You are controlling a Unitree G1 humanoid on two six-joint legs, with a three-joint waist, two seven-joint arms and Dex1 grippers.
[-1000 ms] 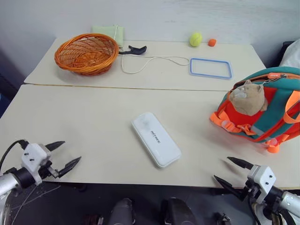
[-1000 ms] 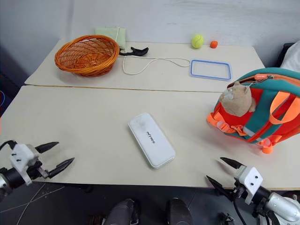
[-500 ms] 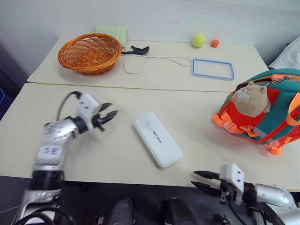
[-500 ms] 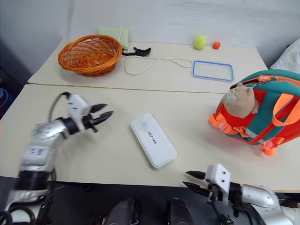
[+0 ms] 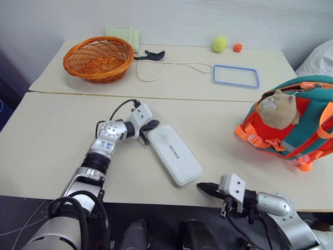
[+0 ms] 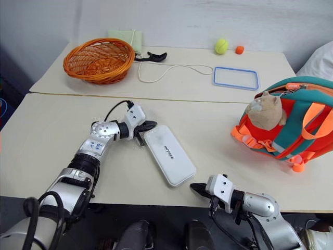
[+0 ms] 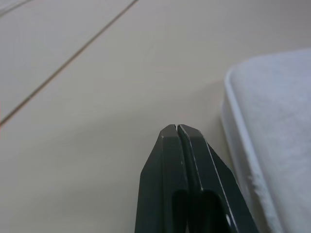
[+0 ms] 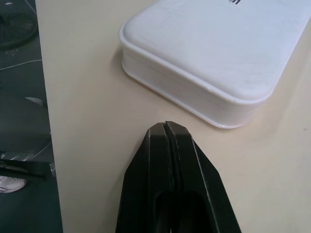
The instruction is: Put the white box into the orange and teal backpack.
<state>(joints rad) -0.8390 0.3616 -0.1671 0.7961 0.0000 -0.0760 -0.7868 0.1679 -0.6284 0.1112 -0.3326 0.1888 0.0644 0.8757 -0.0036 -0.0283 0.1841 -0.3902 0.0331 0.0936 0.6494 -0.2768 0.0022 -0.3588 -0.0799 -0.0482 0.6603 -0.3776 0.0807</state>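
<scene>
Right wrist view, white box (image 8: pixel 214 53), rounded corners

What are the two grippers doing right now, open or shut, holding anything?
Left gripper: shut, empty, tips beside the far end of the white box.
Right gripper: shut, empty, near the box's near end.

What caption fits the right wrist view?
Shut right gripper on the table, pointing at the white box's near end.
</scene>
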